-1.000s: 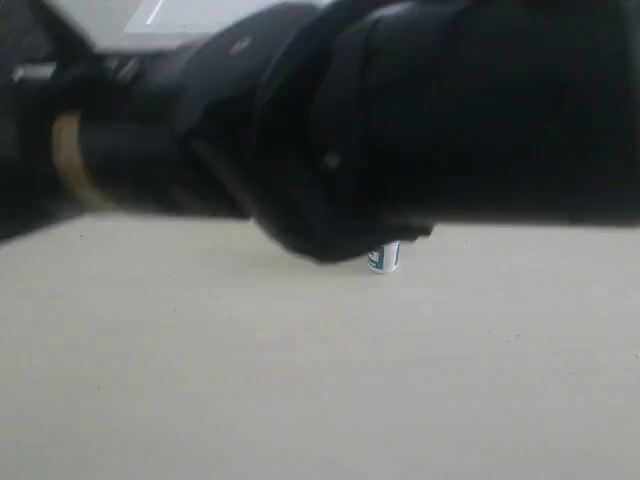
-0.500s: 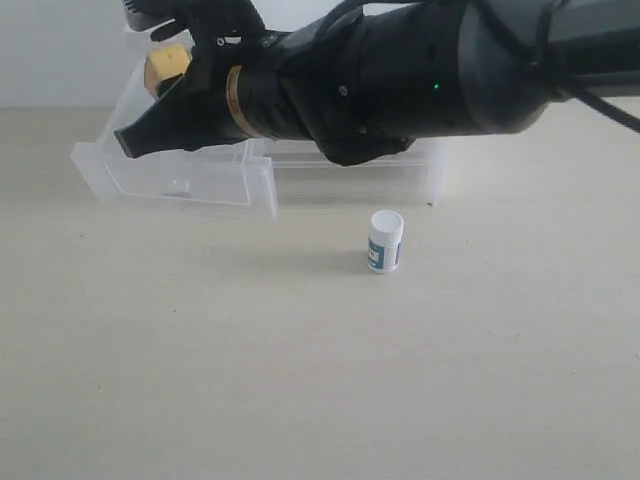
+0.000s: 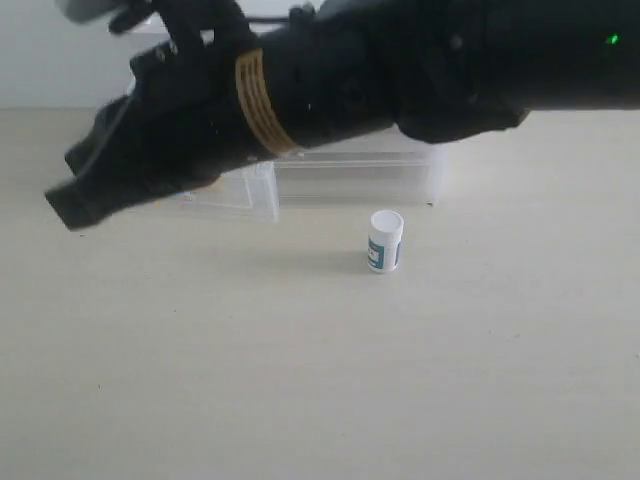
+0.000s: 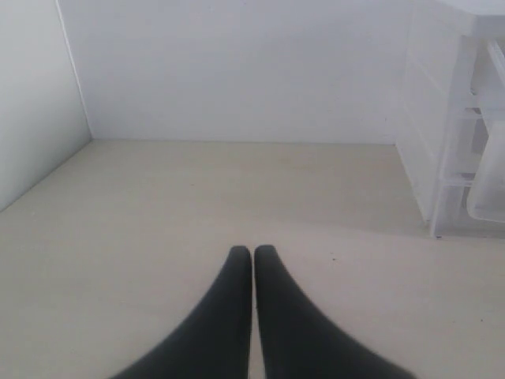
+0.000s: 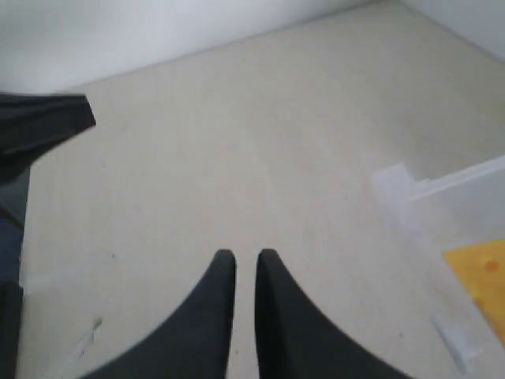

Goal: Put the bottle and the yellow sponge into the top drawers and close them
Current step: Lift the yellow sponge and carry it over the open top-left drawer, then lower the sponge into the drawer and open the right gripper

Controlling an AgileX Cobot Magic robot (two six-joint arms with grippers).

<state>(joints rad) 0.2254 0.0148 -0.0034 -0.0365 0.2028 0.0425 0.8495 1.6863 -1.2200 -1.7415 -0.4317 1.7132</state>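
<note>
The white bottle point(image 3: 384, 241) with a teal label stands upright on the table, in front of the clear top drawers point(image 3: 355, 178). One drawer point(image 5: 410, 189) is pulled out, and the yellow sponge point(image 5: 483, 284) lies inside it. In the exterior view the arm hides the sponge. My right gripper point(image 5: 245, 257) hovers over bare table beside that drawer, empty, its fingers nearly together with a thin gap. In the exterior view the right gripper point(image 3: 68, 208) reaches across to the left. My left gripper point(image 4: 252, 253) is shut and empty, high over the table, away from the cabinet.
The white-framed cabinet point(image 4: 442, 118) with stacked clear drawers stands to one side in the left wrist view. White walls point(image 4: 237, 71) close in the table. A dark arm part point(image 5: 43, 126) shows at the edge of the right wrist view.
The black arm swung down and left across the exterior view. The sponge, which showed at the fingertips above the open drawer half a second ago, is now hidden there. The bottle has not moved.
</note>
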